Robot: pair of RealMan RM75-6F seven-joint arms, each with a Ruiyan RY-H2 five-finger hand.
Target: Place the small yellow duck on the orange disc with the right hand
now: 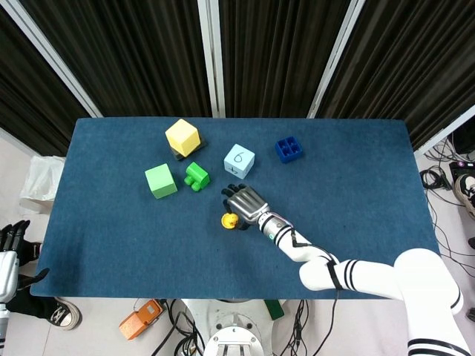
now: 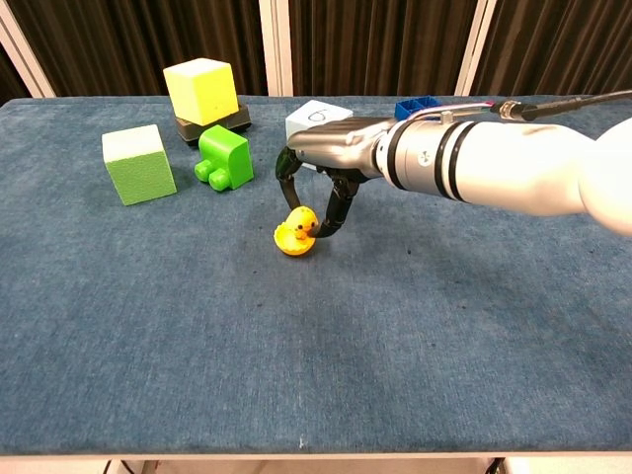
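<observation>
The robot's right hand (image 2: 321, 183) lowers the small yellow duck (image 2: 299, 227) onto the orange disc (image 2: 289, 244) near the middle of the blue-covered table (image 2: 316, 355), its dark fingertips (image 2: 329, 227) curled down on either side of the toy and, from the chest view, apparently pinching it. The duck sits on or just above the disc, upright, its beak turned toward the hand; whether it has full contact cannot be made out from either camera. The duck looks like a light, hollow toy with a smooth, rounded body, likely to slip or tip if squeezed unevenly, so a gentle pinch across its sides, low on the body, seems the safest hold, and a slow spreading of the fingers the safest let-go. The disc, with its scalloped rim, looks equally light and could skid on the cloth if nudged. Behind the hand stand a pale blue numbered cube (image 1: 239, 160), a green toy block (image 2: 225, 157), a green cube (image 2: 137, 163) and a yellow cube (image 2: 201, 90) resting on a dark base. A small blue toy block (image 1: 288, 149) at the far side shows open compartments with nothing visible in them. The left hand (image 1: 10, 241) hangs off the table's edge with fingers spread, holding nothing.
</observation>
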